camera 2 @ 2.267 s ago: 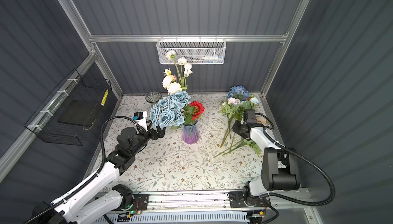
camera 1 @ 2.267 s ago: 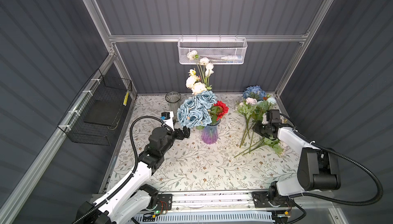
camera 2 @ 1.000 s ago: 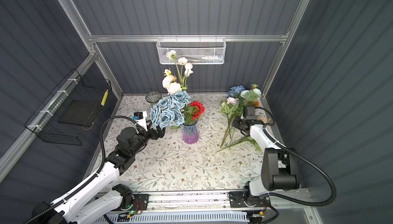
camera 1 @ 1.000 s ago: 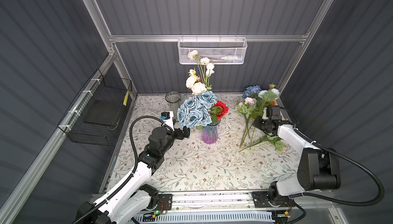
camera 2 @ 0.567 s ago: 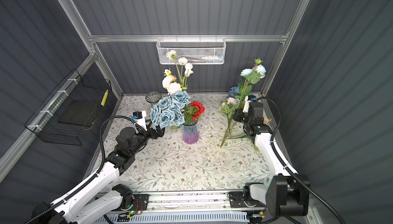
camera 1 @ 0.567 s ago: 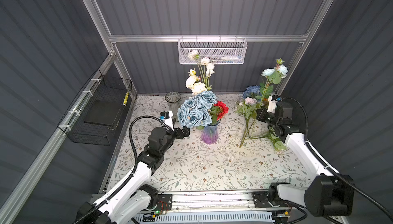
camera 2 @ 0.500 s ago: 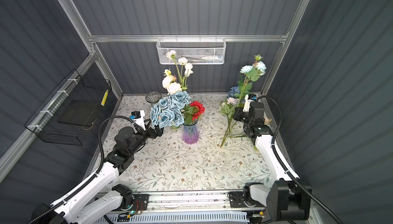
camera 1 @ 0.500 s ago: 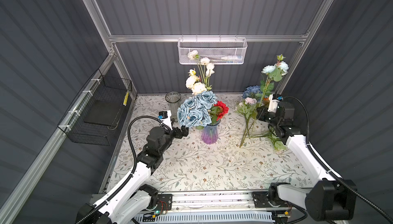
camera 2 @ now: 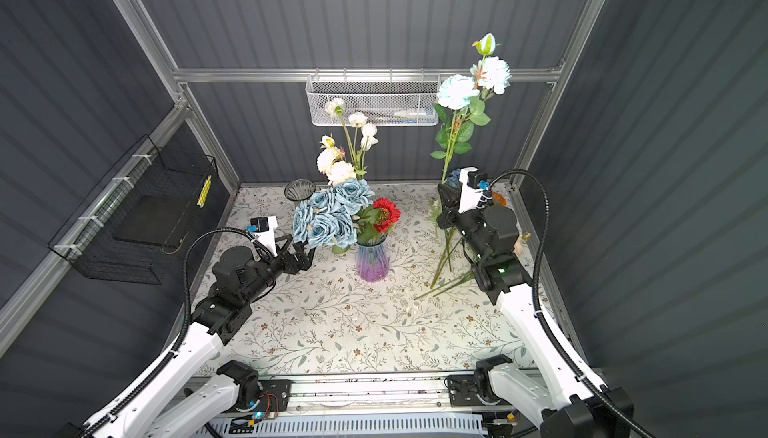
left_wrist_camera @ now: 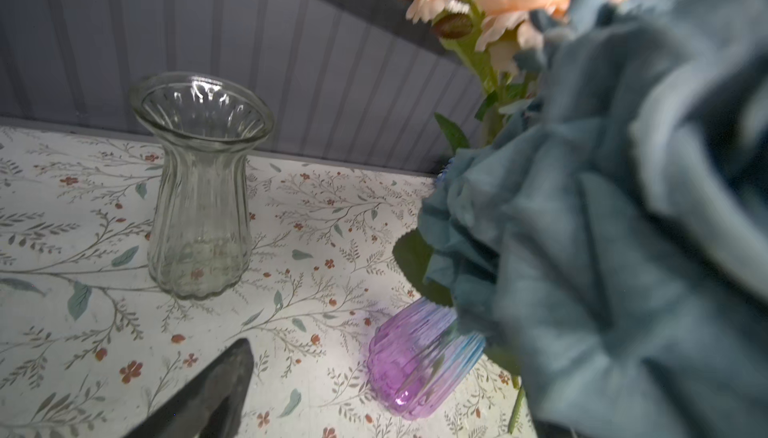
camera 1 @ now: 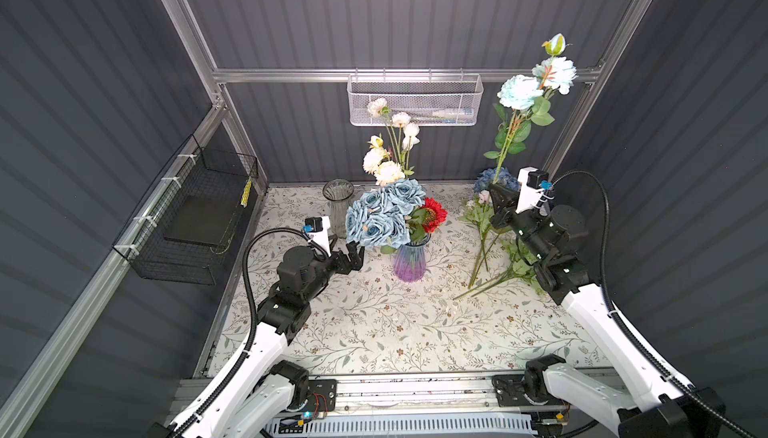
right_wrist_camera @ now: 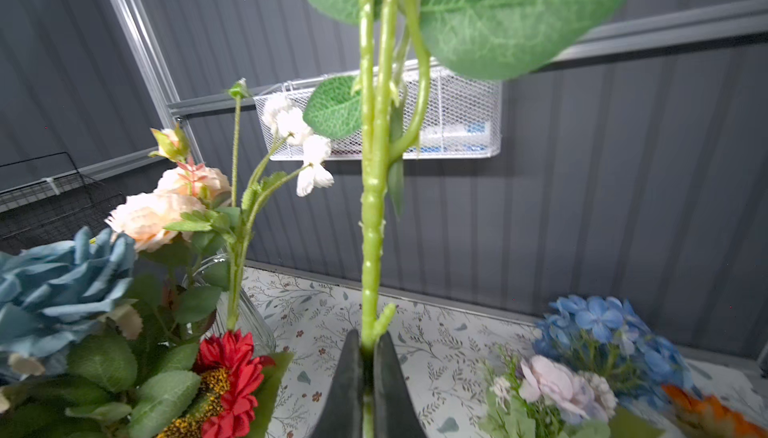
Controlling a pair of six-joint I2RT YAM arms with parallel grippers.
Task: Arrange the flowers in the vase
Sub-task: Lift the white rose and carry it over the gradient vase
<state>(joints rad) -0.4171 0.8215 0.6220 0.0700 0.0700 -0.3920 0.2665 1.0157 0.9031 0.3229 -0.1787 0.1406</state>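
At frame right in a top view, the right pincer (camera 1: 498, 190) is clamped on an upright aqua-bloomed stem (camera 1: 504, 153). The left pincer (camera 1: 355, 257) stands wide apart and empty, just beside the blue roses (camera 1: 384, 217).

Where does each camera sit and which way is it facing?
Both top views: overhead, front, looking down; left gripper and right gripper show.
Left wrist: faces clear vase and purple vase; one finger shows.
Right wrist: looks along the held stem toward the back wall; closed fingers show.
Shared: all see the blue roses.
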